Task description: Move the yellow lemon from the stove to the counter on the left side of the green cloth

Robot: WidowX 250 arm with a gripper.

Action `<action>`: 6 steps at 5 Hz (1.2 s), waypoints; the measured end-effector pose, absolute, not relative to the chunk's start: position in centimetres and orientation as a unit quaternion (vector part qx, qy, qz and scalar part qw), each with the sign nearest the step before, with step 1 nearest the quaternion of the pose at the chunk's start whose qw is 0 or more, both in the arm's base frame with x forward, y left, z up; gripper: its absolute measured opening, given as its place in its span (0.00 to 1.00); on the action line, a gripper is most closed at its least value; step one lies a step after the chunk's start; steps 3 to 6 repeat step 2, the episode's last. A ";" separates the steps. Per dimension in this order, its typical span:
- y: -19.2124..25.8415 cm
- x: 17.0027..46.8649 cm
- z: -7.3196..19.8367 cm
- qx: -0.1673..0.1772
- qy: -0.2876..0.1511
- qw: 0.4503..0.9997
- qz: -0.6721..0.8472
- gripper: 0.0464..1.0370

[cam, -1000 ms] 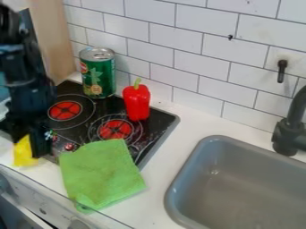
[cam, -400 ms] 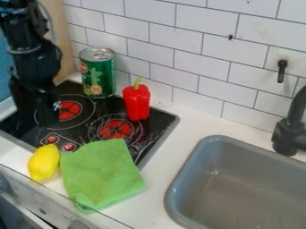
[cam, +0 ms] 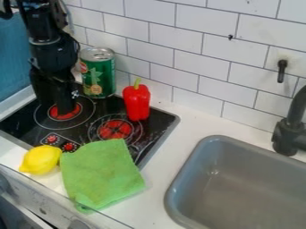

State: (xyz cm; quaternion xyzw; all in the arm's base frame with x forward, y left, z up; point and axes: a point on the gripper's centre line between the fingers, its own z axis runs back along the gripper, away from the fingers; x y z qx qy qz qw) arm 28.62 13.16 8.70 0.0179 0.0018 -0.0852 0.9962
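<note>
The black gripper hangs over the rear-left burner of the stove, open, with nothing between its fingers. A yellow lemon lies on the white counter at the stove's front edge, close against the left side of a green cloth. That cloth is spread over the stove's front corner and the counter. Just right of the gripper, at the back of the stove, a green can stands upright. Beside the can, a red bell pepper with a green stem stands on the stove.
The black stove top has red burner centres and two red knobs near its front. A grey sink with a black faucet is set in the counter at right. White wall tiles rise behind.
The gripper has moved up and right from beside the lemon to over the rear-left burner. The lemon, partly hidden before, is in full view and has rolled to lie at another angle.
</note>
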 end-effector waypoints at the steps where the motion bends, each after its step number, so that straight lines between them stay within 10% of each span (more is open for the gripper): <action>1: 13.4 28.9 8.9 0.021 0.002 0.996 -0.083 0.96; 6: 13.2 28.9 9.0 0.031 0.009 0.996 -0.084 0.96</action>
